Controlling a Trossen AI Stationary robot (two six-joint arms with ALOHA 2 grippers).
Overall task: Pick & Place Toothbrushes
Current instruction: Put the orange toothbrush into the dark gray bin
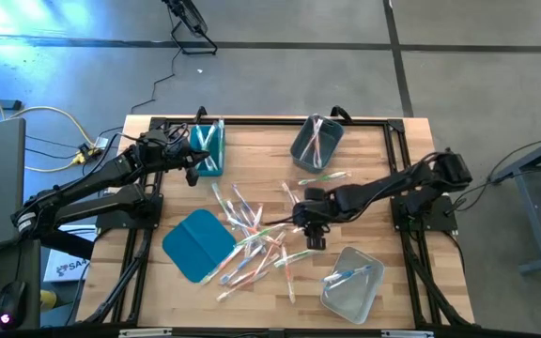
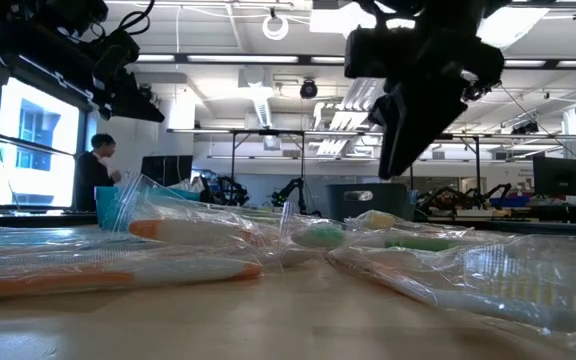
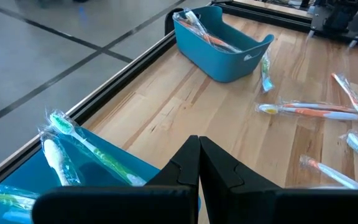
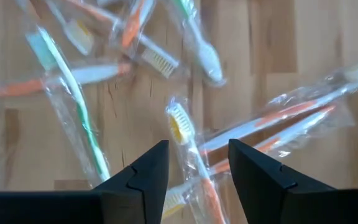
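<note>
The wooden table (image 1: 383,178) held toothbrushes (image 1: 252,235) scattered mid-table. Brushes also lay in the teal bin (image 1: 208,147) at the far edge, the grey bin (image 1: 316,143), and the clear bin (image 1: 353,282). The right gripper (image 1: 314,235) hovered spread and empty over the pile; the left gripper (image 1: 193,171) was closed, empty.

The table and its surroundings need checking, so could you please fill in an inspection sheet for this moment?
Surface: wooden table, bare where not covered.
Job's things: wrapped toothbrushes scattered mid-table; some already in the teal bin, grey bin and clear bin.
Clutter: flat teal lid beside the pile.
Grippers: right claw open, above the pile with a yellow-bristled brush between its fingers; left claw shut, empty, by the teal bin.
Cables: yellow cable and black cable on the floor left of the table.
Surroundings: a person stands far behind; other benches.
</note>
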